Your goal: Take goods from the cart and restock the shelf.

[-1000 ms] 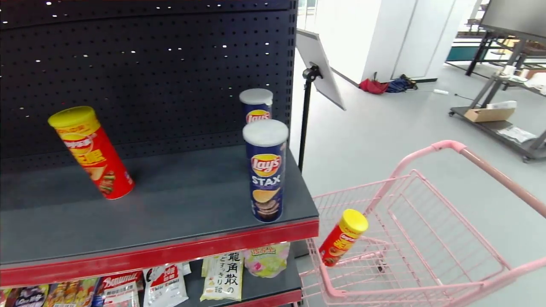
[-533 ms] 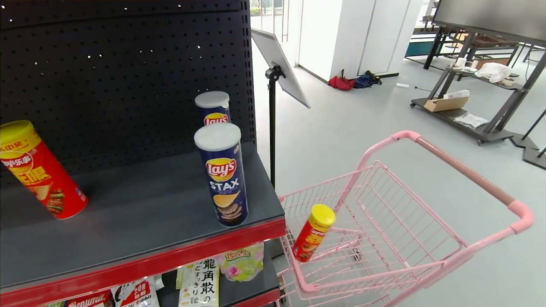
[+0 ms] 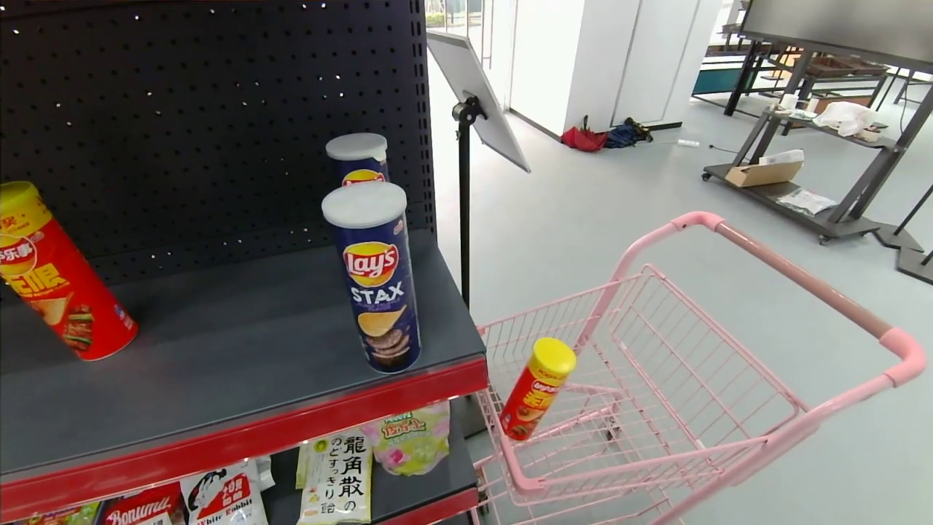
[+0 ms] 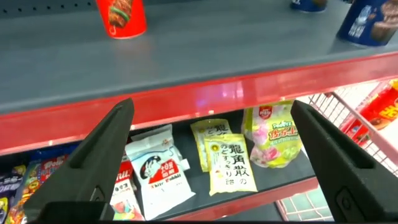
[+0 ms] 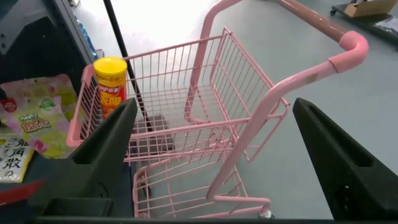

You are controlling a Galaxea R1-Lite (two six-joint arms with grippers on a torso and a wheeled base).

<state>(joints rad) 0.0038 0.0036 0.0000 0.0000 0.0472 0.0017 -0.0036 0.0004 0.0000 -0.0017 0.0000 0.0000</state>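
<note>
Red can (image 5: pixel 110 84) is recorded inside the pink cart (image 5: pixel 348 46), ahead of the right gripper (image 5: pixel 212 106), spread wide; basket wires cross its lower part. Shelf (image 4: pixel 186 56) and snack bags (image 4: pixel 230 162) are faced by the left gripper (image 4: pixel 211 104), equally wide. Can: yellow-lidded, tilted in a basket corner.

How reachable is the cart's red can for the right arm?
Probably reachable: the right end effector is open, the pink cart is open-topped, though the red can leans against its wire.
</note>
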